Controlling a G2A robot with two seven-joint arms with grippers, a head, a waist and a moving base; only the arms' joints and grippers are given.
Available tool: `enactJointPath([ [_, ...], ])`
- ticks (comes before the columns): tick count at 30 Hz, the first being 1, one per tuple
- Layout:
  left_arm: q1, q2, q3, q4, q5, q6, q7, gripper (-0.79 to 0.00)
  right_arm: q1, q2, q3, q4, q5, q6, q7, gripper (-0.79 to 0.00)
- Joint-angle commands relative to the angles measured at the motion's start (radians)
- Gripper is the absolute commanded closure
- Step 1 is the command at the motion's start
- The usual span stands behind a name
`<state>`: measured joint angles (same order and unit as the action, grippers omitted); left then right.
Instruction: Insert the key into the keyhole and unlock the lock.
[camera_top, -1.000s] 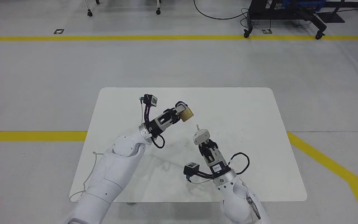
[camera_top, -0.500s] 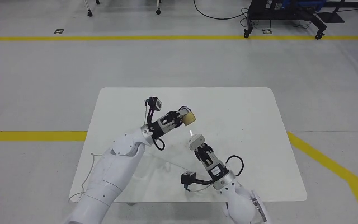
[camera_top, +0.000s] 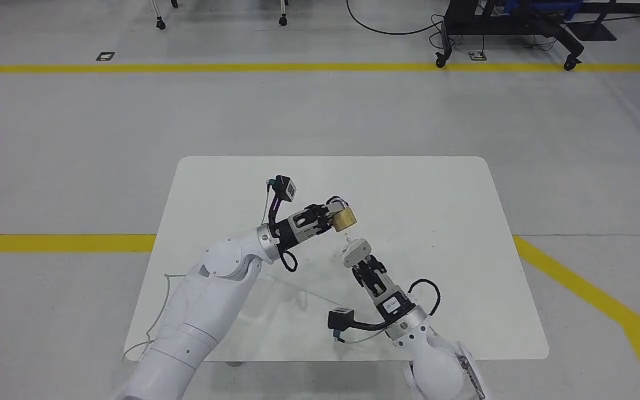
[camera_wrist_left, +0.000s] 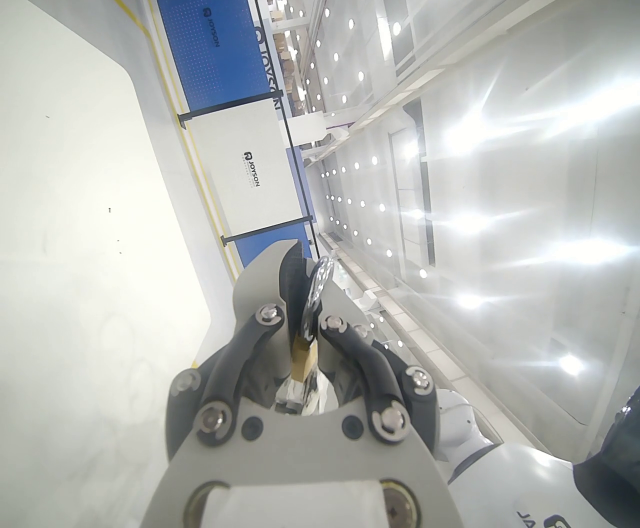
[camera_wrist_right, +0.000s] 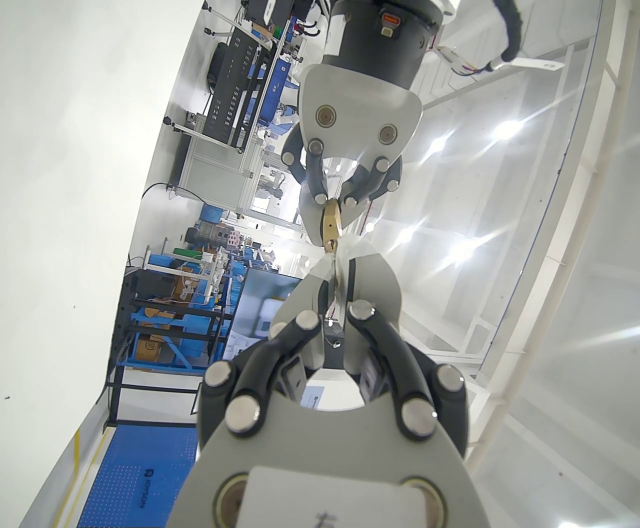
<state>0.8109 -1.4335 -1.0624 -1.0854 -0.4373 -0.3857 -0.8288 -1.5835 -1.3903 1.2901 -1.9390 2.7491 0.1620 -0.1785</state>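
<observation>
Your left claw (camera_top: 332, 214) is clamped on the brass lock (camera_top: 344, 217) over the mid-surface (camera_top: 430, 190), well inside every edge. Your right claw (camera_top: 357, 250) — at 5 o'clock of the lock — pinches the key (camera_wrist_right: 334, 292), its tip at the keyhole. The white panel (camera_wrist_left: 250, 165) bears print.

Right end effector (camera_wrist_right: 336, 264) pinches key (camera_wrist_right: 333, 287), tip at keyhole (camera_wrist_right: 328, 246); left end effector (camera_wrist_right: 331, 216) grips lock (camera_wrist_right: 331, 227).

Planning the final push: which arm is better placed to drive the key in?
Right, probably. The right gripper pinches the key, its tip at the keyhole end of the padlock and roughly in line; the left gripper merely holds the padlock above the table.
</observation>
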Motion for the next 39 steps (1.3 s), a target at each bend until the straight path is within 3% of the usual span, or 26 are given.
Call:
enactJointPath([
  [1, 0.0, 0.0, 0.001, -0.002, 0.003, -0.001, -0.003, 0.0, 0.002, 0.0, -0.001, 0.002, -0.006, -0.005, 0.008, 0.0],
  [39, 0.007, 0.007, -0.002, -0.009, 0.043, -0.001, -0.01, 0.0, 0.015, -0.006, -0.021, 0.01, -0.017, -0.048, 0.031, 0.0],
])
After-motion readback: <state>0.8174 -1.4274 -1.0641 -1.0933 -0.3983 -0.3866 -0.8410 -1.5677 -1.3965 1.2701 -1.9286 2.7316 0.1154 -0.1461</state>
